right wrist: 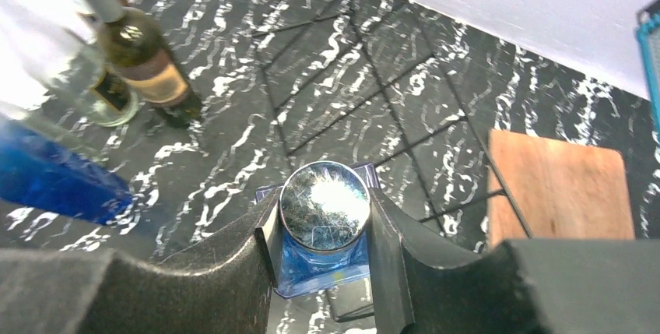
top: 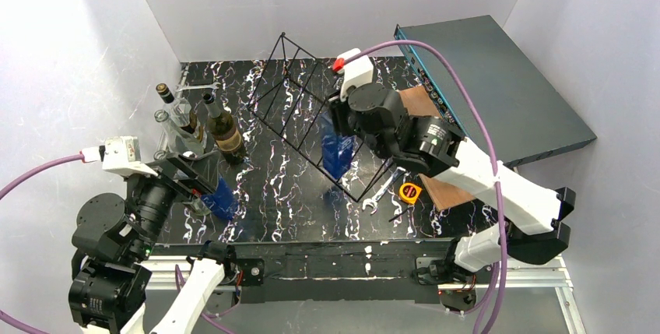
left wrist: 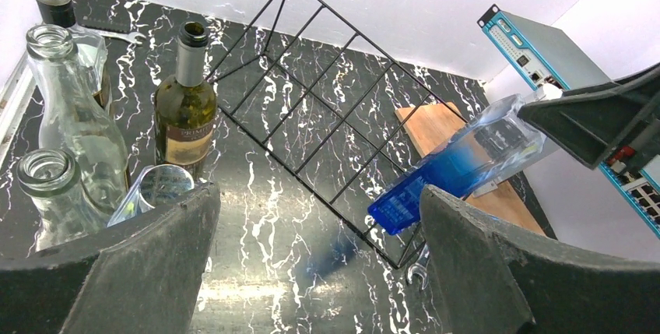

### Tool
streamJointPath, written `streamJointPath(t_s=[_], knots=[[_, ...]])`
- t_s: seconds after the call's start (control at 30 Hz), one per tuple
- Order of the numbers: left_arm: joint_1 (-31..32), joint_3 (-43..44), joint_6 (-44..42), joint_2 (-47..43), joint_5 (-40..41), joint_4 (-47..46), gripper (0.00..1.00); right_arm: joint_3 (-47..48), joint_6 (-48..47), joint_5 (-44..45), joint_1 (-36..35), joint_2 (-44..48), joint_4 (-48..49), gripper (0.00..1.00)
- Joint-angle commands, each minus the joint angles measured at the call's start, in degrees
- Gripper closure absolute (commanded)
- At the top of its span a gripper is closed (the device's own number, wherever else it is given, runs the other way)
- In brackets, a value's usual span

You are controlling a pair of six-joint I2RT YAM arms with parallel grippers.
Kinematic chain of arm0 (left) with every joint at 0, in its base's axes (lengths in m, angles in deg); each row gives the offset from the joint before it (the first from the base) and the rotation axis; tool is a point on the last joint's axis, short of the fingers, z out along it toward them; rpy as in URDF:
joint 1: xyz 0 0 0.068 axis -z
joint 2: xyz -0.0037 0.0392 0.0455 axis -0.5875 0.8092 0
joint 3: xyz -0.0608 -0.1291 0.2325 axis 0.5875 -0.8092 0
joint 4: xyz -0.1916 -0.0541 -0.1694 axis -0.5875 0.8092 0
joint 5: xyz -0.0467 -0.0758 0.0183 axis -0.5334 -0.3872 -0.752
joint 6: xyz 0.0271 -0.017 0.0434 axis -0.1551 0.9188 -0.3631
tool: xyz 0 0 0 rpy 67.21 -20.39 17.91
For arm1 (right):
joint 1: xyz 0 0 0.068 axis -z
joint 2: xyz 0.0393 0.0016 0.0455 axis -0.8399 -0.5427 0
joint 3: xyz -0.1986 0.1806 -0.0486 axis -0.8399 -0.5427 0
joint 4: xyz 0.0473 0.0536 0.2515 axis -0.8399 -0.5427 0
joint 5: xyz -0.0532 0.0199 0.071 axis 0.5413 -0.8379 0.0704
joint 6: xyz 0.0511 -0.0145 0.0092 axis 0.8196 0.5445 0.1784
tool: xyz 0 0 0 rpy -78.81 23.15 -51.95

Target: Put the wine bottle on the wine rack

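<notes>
The black wire wine rack [top: 307, 108] stands in the middle of the marbled table; it also shows in the left wrist view [left wrist: 327, 116] and the right wrist view [right wrist: 366, 93]. My right gripper [top: 340, 116] is shut on the silver cap [right wrist: 324, 203] of a blue square bottle [top: 337, 153], held tilted over the rack's near right end. From the left wrist view this bottle [left wrist: 459, 167] looks tilted. A green wine bottle [top: 224, 131] with a beige label stands at the left. My left gripper [top: 196, 180] is open and empty [left wrist: 319, 272], next to a second blue bottle [top: 221, 198].
Clear glass bottles [top: 177, 125] and a dark bottle [top: 165, 93] stand at the far left. A wooden board [top: 440, 190], a yellow tape measure [top: 409, 191] and a wrench [top: 379, 194] lie right of the rack. A dark network box [top: 498, 85] sits at the back right.
</notes>
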Motion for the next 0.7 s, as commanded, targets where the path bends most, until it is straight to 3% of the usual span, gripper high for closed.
streamJointPath(t_s=[0.0,0.67], knots=[[0.2,-0.1,0.7,1.7,-1.0,-0.8,0.01,-0.1,0.9,-1.8,5.3,5.1,6.0,0.99],[0.2,-0.6,1.1,1.2,-1.2,-0.6,0.01,-7.3,6.2,-19.3,22.0,6.8,1.8,0.99]])
